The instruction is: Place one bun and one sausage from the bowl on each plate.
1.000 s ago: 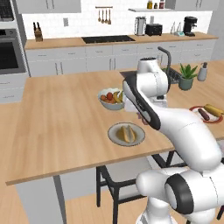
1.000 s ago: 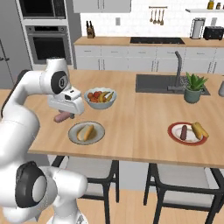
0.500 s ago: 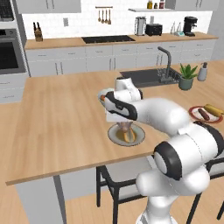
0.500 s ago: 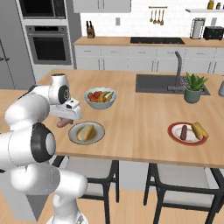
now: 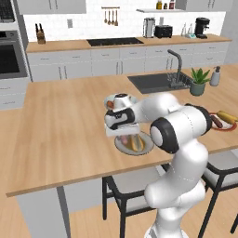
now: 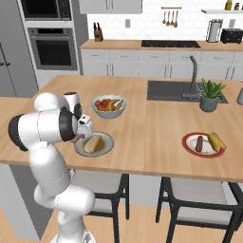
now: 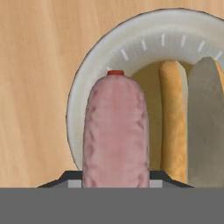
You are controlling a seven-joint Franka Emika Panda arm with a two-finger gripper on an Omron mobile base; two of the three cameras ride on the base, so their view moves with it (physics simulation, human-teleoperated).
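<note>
My gripper (image 7: 114, 179) is shut on a pink sausage (image 7: 114, 135) and holds it low over the left part of the near grey plate (image 7: 100, 57). A bun (image 7: 175, 122) lies on that plate, to the right of the sausage. In the base views the gripper (image 5: 122, 134) (image 6: 79, 137) hangs at the near plate's (image 5: 145, 147) (image 6: 105, 146) left rim. The far red-rimmed plate (image 6: 189, 141) carries a sausage (image 6: 199, 143) and a bun (image 6: 216, 140). The bowl is in view behind the near plate.
A pale blue-grey bowl of coloured fruit (image 6: 109, 107) stands just behind the near plate. A sink with a tap (image 6: 192, 76) and a potted plant (image 6: 210, 95) are at the back right. Stools stand under the island's front edge.
The arm has folded in, and the gripper has come down with the sausage to the near plate's left rim. The plates and the fruit bowl have not moved.
</note>
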